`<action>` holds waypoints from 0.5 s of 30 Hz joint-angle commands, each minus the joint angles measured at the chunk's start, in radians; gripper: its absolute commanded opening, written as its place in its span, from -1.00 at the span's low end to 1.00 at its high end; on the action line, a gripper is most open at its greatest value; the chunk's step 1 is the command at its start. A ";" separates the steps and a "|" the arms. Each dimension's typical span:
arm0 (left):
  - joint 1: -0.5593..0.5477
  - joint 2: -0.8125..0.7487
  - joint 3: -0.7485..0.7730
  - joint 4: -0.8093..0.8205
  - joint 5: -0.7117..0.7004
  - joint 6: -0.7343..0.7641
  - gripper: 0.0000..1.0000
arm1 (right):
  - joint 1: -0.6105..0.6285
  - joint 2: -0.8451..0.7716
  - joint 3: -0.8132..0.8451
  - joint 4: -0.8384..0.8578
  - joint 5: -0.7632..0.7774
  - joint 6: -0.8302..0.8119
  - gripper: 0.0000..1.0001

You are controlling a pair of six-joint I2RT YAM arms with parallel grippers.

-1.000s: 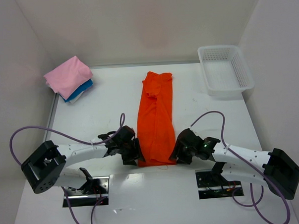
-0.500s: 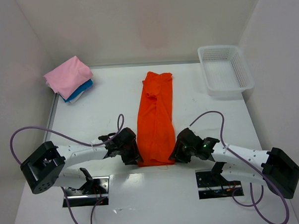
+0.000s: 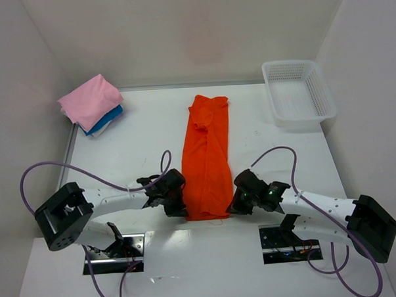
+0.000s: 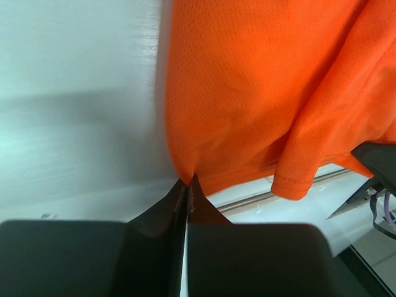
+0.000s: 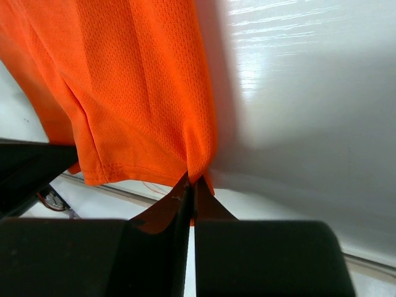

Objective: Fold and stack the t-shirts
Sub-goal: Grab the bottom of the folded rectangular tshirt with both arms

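The orange t-shirt (image 3: 206,155) lies as a long narrow strip down the middle of the table, collar end far, hem near me. My left gripper (image 3: 180,206) is shut on the hem's left corner (image 4: 185,175). At the hem's right corner (image 5: 197,172) my right gripper (image 3: 233,205) is shut as well. In both wrist views the black fingers pinch orange mesh cloth. The pink t-shirt (image 3: 91,100) lies folded on the blue t-shirt (image 3: 107,119) at the far left corner.
A white mesh basket (image 3: 297,91) stands at the far right of the table. White walls close in the table on the left, back and right. Purple cables loop over both arms.
Both grippers have closed from open onto the near corners of the orange t-shirt's hem, and each moved slightly inward.
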State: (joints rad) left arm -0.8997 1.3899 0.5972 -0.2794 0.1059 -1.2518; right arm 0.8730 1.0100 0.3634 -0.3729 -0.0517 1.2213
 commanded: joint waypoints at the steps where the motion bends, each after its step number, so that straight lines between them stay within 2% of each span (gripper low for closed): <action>1: -0.005 -0.066 0.056 -0.093 -0.072 0.026 -1.00 | 0.009 -0.022 0.081 -0.066 0.058 -0.012 -0.92; 4: -0.005 -0.170 0.105 -0.127 -0.100 0.026 -1.00 | 0.009 -0.050 0.135 -0.109 0.076 -0.026 -0.94; 7: -0.005 -0.180 0.182 -0.165 -0.123 0.087 -1.00 | -0.017 -0.039 0.195 -0.130 0.076 -0.068 -0.94; 10: 0.004 -0.145 0.240 -0.191 -0.163 0.152 -1.00 | -0.080 -0.015 0.265 -0.139 0.076 -0.147 -0.94; 15: 0.057 -0.115 0.318 -0.192 -0.190 0.230 -1.00 | -0.253 0.048 0.370 -0.159 0.076 -0.328 -0.92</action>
State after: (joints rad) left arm -0.8715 1.2533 0.8730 -0.4358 -0.0330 -1.0992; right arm 0.6884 1.0374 0.6613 -0.5034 -0.0109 1.0248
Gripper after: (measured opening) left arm 0.007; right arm 0.040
